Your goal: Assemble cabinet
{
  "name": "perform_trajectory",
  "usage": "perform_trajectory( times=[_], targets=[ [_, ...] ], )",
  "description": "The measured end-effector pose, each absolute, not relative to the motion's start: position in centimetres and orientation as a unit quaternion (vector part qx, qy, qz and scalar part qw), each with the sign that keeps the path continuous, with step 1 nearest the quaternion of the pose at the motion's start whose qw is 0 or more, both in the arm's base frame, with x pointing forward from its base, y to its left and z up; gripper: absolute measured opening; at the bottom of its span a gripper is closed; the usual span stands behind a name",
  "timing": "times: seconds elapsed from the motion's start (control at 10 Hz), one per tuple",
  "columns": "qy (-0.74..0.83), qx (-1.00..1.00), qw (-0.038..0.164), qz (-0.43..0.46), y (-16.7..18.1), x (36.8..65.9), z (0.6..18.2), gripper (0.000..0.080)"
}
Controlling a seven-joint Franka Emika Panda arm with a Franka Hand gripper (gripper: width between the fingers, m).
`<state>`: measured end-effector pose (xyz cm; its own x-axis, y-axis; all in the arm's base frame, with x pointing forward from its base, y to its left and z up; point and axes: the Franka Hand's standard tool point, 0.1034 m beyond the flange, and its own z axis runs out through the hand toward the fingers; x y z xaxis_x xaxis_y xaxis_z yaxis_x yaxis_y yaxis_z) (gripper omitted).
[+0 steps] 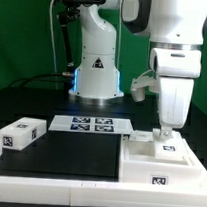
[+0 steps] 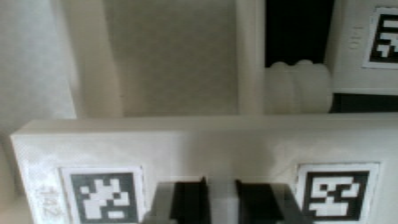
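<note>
Cabinet [image 1: 137, 164] first: on my screen it lies as a low white body at the exterior view's right, on the black worktop [image 1: 58, 153], with a raised panel across its right part, running from near to far, and square tags on its top and near face. The arm [image 1: 175, 56] comes straight down over it, and the fingers [image 1: 165, 128] stand right at that raised part, touching it or just above it; I cannot tell which from this angle. In the wrist view the cabinet [image 2: 196, 150] fills the frame as a white panel edge with two tags, one to either side [image 2: 103, 195] [image 2: 334, 190], and the dark fingers [image 2: 183, 205] sit between those tags, against the panel's face. They are drawn close together, with only a thin pale line between them, and I cannot tell whether they pinch anything. A loose block [image 1: 19, 134], white and tagged, lies well apart at the exterior view's left, near the edge of the worktop. The marker board [image 1: 90, 124] lies flat between that block and the cabinet, further back, just beside the cabinet's far corner.
</note>
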<state>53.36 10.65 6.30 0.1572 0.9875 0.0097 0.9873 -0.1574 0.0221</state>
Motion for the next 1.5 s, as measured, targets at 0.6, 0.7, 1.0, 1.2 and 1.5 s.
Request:
perform_trajectory(
  times=[0.6, 0.7, 1.0, 1.2, 1.5],
  targets=[
    [0.650, 0.760, 0.004, 0.007, 10.5, 55.2, 6.3, 0.0068],
    [0.649, 0.761, 0.003, 0.005, 10.3, 56.0, 6.3, 0.0068],
    [0.647, 0.762, 0.004, 0.007, 10.1, 57.0, 6.3, 0.0068],
    [0.646, 0.763, 0.005, 0.009, 10.0, 57.6, 6.3, 0.0068],
    [0.646, 0.763, 0.006, 0.009, 10.0, 57.7, 6.3, 0.0068]
  ],
)
